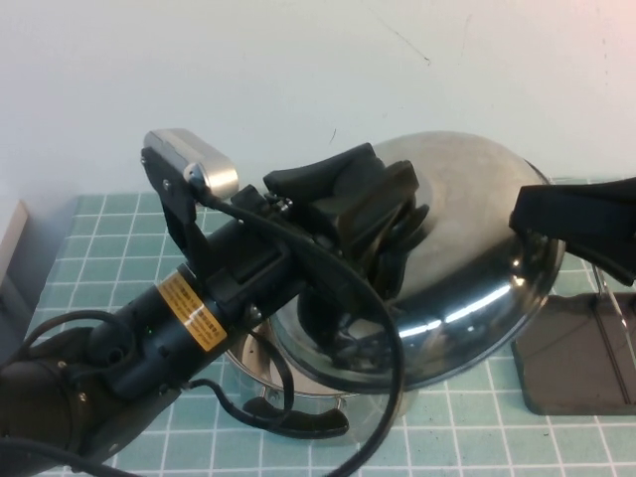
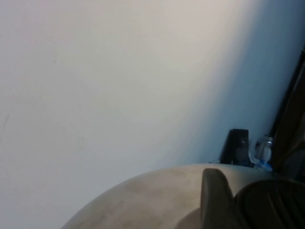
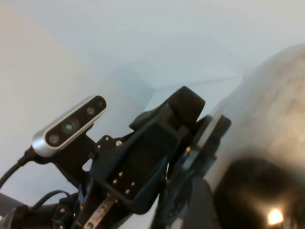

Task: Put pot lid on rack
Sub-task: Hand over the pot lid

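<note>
The pot lid [image 1: 477, 258], a shiny domed steel disc, hangs tilted above the table, its dome facing my left arm. My left gripper [image 1: 390, 234] is shut on the black knob [image 2: 271, 205] at the lid's centre; in the high view the fingers hide the knob. The lid's dome also shows in the left wrist view [image 2: 152, 200] and the right wrist view [image 3: 271, 133]. My right gripper [image 1: 542, 211] reaches in from the right, at the lid's right rim. The rack [image 1: 571, 363], a dark tray with thin wire dividers, sits on the table below it.
The steel pot [image 1: 298, 393] with a black side handle [image 1: 308, 422] stands under the lid on the green checked mat [image 1: 99, 229]. A white wall rises close behind. The left arm and its cable fill the front left.
</note>
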You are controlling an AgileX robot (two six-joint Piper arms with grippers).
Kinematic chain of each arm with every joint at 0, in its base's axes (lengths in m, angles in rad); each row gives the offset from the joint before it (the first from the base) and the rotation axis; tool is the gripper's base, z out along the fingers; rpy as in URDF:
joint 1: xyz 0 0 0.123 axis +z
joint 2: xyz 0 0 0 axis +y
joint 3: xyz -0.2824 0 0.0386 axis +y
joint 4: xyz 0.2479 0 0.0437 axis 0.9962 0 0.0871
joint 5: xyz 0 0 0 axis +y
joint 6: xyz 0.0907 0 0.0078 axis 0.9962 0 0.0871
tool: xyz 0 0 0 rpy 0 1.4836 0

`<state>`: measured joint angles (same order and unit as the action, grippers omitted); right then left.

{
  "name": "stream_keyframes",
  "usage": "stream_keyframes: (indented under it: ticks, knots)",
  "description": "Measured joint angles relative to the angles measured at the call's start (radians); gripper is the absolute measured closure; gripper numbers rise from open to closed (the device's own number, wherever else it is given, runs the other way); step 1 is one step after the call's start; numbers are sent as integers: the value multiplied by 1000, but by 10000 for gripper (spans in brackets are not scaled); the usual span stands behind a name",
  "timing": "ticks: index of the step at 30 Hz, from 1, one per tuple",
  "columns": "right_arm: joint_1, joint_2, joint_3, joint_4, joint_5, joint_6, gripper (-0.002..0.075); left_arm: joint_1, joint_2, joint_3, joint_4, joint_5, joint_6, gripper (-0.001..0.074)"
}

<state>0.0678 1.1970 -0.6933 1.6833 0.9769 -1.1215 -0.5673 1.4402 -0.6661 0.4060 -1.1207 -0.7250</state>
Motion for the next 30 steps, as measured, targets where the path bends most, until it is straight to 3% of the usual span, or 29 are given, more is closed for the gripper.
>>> stream_keyframes:
  ticks: [7,10,14,22,26,30]
  knots:
    - [0,40,-23,0,41,-25,288,-39,21,-34,110,0,-23,416]
    - [0,42,-35,15,60,-42,383,-68,54,-45,89,5,-11,417]
    - [0,42,-37,23,106,-60,601,-78,73,-52,47,22,6,417]
    - [6,4,-94,-27,88,-191,601,-10,66,-62,88,4,-24,401]
    - [9,-70,-206,-221,-18,-161,601,25,56,-62,121,-20,-37,351]
    - [9,-167,-266,-523,-125,-27,601,80,29,-59,91,49,4,454]
